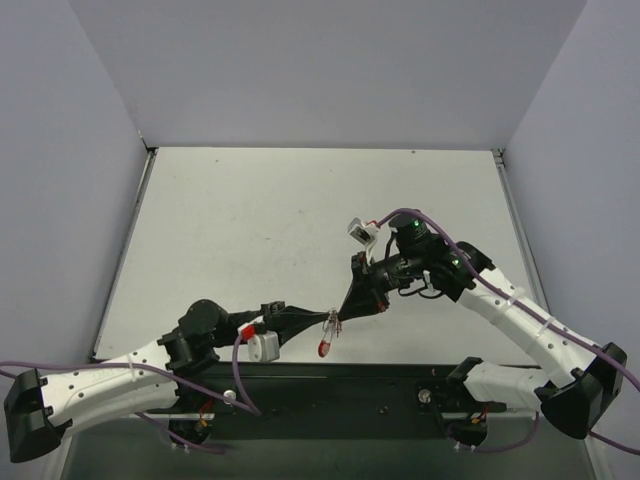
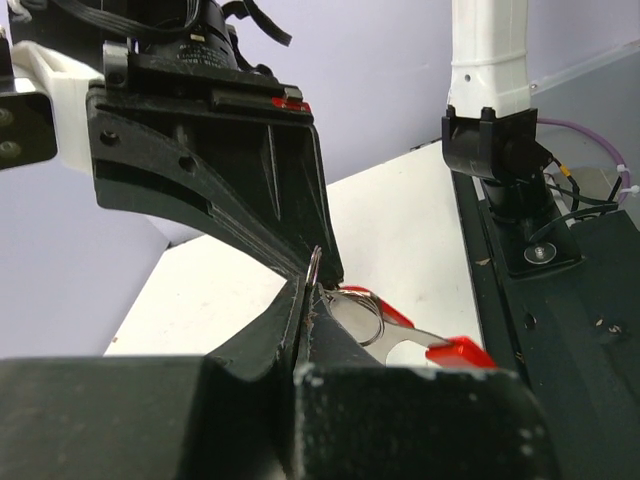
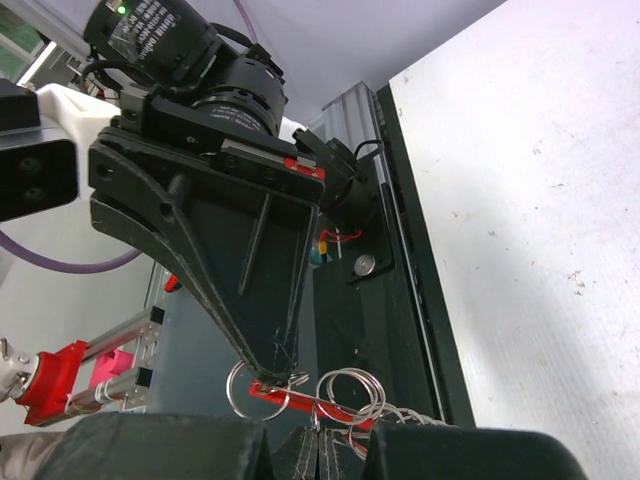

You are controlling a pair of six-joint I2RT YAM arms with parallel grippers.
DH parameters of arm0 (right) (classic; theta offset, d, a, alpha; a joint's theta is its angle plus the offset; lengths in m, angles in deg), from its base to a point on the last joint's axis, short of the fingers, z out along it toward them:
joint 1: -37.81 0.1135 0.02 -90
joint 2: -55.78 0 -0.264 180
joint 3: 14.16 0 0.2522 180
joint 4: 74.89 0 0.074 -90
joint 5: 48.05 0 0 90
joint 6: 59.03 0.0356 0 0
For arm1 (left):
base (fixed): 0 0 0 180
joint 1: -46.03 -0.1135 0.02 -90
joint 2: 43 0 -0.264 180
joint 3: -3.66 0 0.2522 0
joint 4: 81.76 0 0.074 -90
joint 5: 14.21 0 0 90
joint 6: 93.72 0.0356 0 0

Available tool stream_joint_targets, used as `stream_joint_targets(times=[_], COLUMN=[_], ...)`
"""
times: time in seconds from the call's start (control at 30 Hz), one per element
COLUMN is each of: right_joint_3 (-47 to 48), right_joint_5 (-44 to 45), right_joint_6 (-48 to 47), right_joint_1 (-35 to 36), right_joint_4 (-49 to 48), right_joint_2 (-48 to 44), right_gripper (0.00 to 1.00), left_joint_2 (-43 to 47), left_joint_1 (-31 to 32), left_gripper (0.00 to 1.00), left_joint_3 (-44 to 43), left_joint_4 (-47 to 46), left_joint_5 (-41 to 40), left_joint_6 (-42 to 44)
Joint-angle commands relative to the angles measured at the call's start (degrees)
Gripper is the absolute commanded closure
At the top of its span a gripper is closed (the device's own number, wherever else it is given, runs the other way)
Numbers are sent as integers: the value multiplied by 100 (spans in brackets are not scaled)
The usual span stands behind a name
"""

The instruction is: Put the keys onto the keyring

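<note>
Left gripper's (image 2: 303,305) jaws pinch the thin silver wire keyring (image 2: 378,320), right gripper's (image 3: 316,440) are shut beside it — thread the red-headed silver key (image 2: 447,350) slowly.

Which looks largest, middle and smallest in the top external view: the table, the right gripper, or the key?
1. table, by far the largest.
2. right gripper.
3. key, clearly the smallest, hanging just below the gripper tips.
</note>
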Motion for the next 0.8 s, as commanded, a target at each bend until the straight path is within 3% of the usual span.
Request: stream_joint_targets(times=[0.0,0.77], right_joint_3=[264,246], right_joint_5=[-328,-319], right_joint_6=[5,146], right_joint_1=[23,154], right_joint_4=[-177,-397], right_joint_2=[-211,-290], right_gripper=[100,100], left_joint_2=[174,-20], left_joint_1=[-40,-225], left_gripper=[100,100], left_joint_3=[156,385], left_joint_4=[-557,-1656], left_joint_5=[-60,361], left_joint_6=[-188,-698])
